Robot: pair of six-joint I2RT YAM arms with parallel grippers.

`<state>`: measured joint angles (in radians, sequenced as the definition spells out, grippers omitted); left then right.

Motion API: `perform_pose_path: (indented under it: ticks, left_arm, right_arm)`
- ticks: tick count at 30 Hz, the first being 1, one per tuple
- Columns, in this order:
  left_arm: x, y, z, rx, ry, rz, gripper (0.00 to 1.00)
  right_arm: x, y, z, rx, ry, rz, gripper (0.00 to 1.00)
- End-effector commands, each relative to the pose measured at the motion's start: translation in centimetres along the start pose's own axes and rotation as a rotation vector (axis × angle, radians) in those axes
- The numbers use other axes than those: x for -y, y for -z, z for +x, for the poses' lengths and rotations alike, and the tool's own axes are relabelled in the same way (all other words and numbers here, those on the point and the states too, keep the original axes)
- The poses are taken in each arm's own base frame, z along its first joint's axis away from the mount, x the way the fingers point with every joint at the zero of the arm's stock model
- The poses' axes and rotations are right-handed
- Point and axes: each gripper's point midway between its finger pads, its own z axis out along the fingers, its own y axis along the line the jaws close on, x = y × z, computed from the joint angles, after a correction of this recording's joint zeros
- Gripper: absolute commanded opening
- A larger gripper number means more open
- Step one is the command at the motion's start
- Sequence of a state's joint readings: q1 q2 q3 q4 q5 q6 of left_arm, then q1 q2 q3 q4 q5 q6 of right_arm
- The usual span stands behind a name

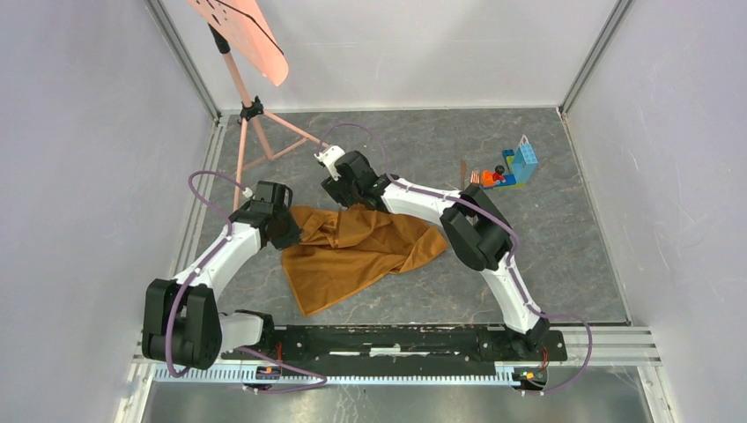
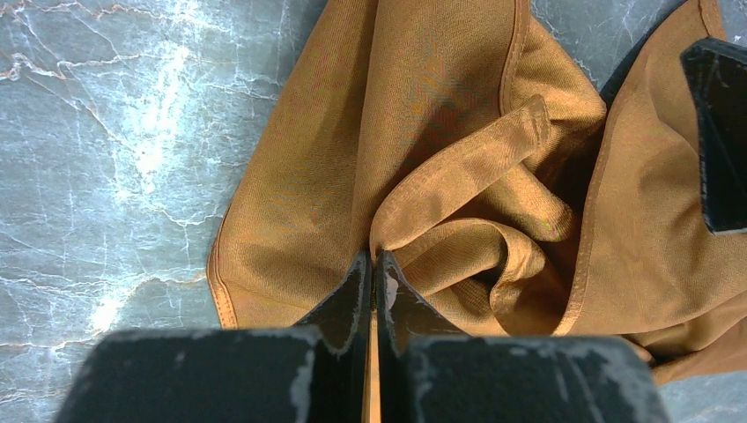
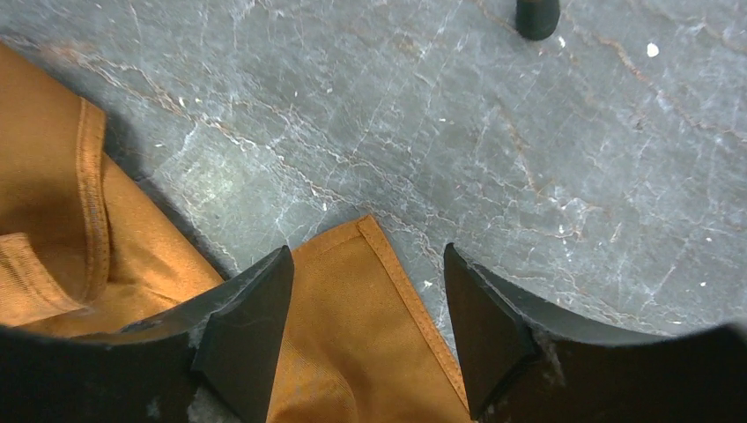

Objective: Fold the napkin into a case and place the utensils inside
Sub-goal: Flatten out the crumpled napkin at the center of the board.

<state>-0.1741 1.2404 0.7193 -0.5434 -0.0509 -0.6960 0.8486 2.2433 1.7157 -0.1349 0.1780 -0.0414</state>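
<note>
The orange-brown napkin [image 1: 357, 251] lies crumpled in the middle of the grey table. My left gripper [image 1: 291, 231] is at its left edge, shut on a pinch of the napkin [image 2: 423, 176]; cloth shows between the closed fingers in the left wrist view. My right gripper [image 1: 339, 192] is at the napkin's far edge, open, its two fingers straddling a hemmed corner of the napkin [image 3: 361, 300] without closing on it. A slim reddish-brown utensil [image 1: 464, 170] lies at the far right beside the toy bricks; the other utensil is not clear to see.
A pile of colourful toy bricks [image 1: 511, 169] sits at the far right. A salmon-pink sheet on a tripod stand [image 1: 251, 115] stands at the far left, one foot [image 3: 537, 16] showing in the right wrist view. Grey walls surround the table.
</note>
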Motion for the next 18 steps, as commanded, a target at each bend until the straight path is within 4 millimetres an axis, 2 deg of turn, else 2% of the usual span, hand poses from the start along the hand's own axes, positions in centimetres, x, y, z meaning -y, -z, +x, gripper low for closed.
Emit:
perform_pose_path:
  ticks: [1, 7, 10, 14, 16, 18]
  left_arm:
    - [0.4, 0.3, -0.6, 0.024, -0.014, 0.024, 0.02]
    - [0.8, 0.0, -1.0, 0.022, -0.014, 0.028, 0.02]
    - [1.0, -0.1, -1.1, 0.018, -0.012, 0.027, 0.02]
    - [1.1, 0.0, -1.3, 0.023, -0.016, 0.029, 0.02]
    - [1.0, 0.0, -1.4, 0.027, -0.02, 0.026, 0.02]
    - [1.0, 0.2, -1.6, 0.033, -0.025, 0.023, 0.02]
  right_arm:
    - [0.9, -0.6, -1.0, 0.027, -0.02, 0.049, 0.68]
    - [0.7, -1.9, 1.4, 0.001, -0.041, 0.043, 0.67]
    - [0.5, -2.5, 2.5, -0.009, -0.048, 0.036, 0.63]
    - [0.5, -3.1, 4.4, -0.027, -0.083, 0.044, 0.53]
    - [0.4, -3.5, 5.2, -0.043, -0.094, 0.03, 0.45]
    - [0.4, -3.8, 5.0, -0.018, -0.124, 0.015, 0.34]
